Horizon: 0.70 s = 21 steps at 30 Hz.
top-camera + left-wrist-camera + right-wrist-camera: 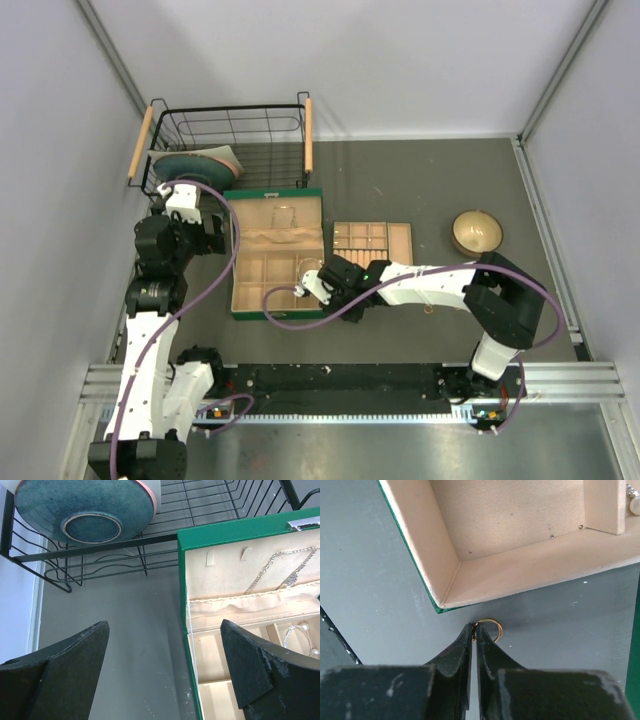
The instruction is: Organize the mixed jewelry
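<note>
I'm pinching the right gripper (474, 626) shut on what looks like the near edge of the gold ring (489, 620), which is poking out just ahead-right of the tips, the green jewelry box (442, 602) corner sitting right beyond, while the left gripper (165, 626) is idling wide open.

Two black fingers of the left gripper (164, 624) stand wide apart over a grey table (140, 645). At right, an open green box with beige lining (225, 529) holds a silver chain (280, 570) in its upper section and a thin silver bracelet hoop with pale beads (300, 627) in a lower compartment. Behind, a black wire basket (100, 549) holds a teal glazed bowl (85, 510), its base facing the camera
</note>
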Each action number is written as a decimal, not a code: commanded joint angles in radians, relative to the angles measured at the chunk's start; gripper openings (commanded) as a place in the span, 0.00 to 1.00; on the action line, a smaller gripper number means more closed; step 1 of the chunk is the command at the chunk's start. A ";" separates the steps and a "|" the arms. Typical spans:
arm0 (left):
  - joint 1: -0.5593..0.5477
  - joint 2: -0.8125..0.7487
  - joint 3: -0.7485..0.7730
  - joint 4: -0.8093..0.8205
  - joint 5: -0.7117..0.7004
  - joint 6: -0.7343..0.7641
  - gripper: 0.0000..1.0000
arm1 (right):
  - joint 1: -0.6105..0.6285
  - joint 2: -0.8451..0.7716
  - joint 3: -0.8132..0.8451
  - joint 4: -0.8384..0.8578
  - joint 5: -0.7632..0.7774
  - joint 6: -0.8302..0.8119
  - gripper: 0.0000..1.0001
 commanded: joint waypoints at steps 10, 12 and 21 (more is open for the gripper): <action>0.006 0.090 0.106 0.009 0.457 0.026 0.98 | 0.015 -0.226 0.125 -0.062 0.177 -0.199 0.00; 0.005 0.142 0.157 -0.050 0.594 0.042 0.98 | 0.014 -0.282 0.149 -0.065 0.212 -0.267 0.00; -0.018 0.374 0.586 -0.401 0.893 0.139 0.95 | 0.084 -0.407 0.096 0.177 0.598 -0.674 0.00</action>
